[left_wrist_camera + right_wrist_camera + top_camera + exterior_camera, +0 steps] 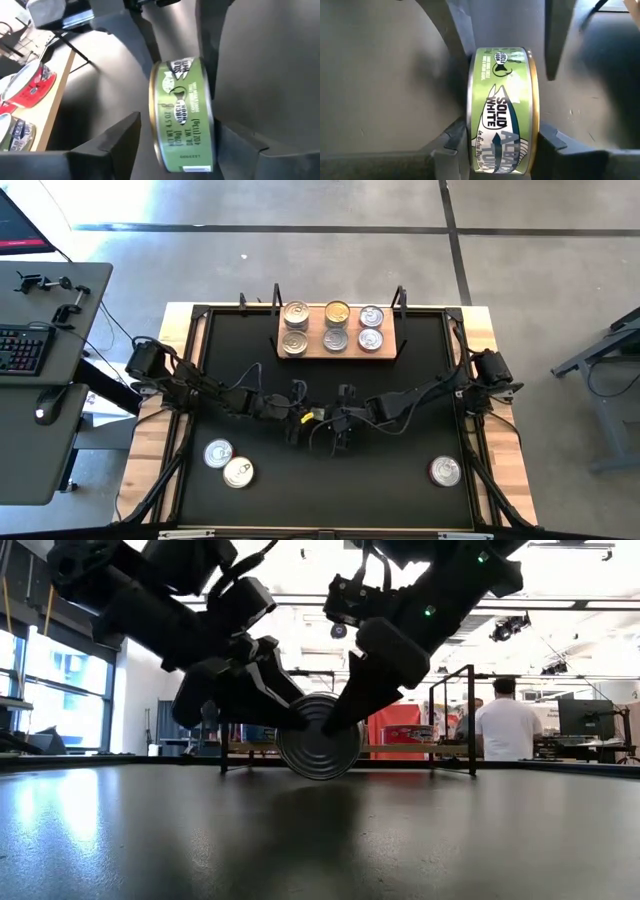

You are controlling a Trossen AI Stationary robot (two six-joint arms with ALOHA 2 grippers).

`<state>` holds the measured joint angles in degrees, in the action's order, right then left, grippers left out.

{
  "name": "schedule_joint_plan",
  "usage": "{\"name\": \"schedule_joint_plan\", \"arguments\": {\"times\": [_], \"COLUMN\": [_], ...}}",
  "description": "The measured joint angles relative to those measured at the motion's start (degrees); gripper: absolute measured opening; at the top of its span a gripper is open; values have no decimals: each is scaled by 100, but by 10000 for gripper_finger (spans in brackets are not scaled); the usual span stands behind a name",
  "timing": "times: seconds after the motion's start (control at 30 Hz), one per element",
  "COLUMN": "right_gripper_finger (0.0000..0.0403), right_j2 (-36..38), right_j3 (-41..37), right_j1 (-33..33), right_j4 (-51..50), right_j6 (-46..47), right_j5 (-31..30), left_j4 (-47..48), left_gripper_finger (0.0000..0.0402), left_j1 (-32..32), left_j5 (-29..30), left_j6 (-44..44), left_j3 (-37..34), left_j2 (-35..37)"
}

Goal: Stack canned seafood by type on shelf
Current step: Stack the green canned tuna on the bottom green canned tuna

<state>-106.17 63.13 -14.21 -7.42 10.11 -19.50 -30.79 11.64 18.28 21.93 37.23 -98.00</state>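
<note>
Mid-bench, on edge: green-label tuna tin (502, 112), clamped across its flat faces by right gripper (500, 145). Left gripper (200, 145) spread wide around same tin, not pinching. Six tins on shelf (340, 351).

Keyboard (20, 348) on grey side desk (40, 410)

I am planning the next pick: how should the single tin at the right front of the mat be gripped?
Grip the tin across its round side wall, coming straight down from above. It lies flat, lid up, with bare mat all around it for the fingers.
</note>
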Motion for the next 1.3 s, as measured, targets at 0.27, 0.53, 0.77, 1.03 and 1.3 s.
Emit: {"name": "schedule_joint_plan", "arguments": {"times": [0.27, 0.53, 0.77, 1.03, 1.3], "right_gripper_finger": [205, 267, 269, 270, 271], "right_j2": [4, 562, 818, 767, 763], "right_j3": [0, -4, -474, -772, -774], "right_j1": [29, -171, -822, -1147, -899], "right_j4": [279, -297, 782, 2301, 2451], "right_j6": [197, 170, -423, -616, -912], "right_j5": [424, -98, -772, -2536, -1288], "left_j4": [66, -930, -3740, -4975, -4568], "left_gripper_finger": [123, 122, 122, 122, 122], "left_j1": [16, 15, 15, 136, 524], "left_j5": [-283, -21, -168, -1088, -707], "left_j6": [-547, -1002, -915, -823, 95], "left_j3": [-4, -655, -1822, -2189, -1848], "left_j2": [0, 4, 2, 2, 2]}}
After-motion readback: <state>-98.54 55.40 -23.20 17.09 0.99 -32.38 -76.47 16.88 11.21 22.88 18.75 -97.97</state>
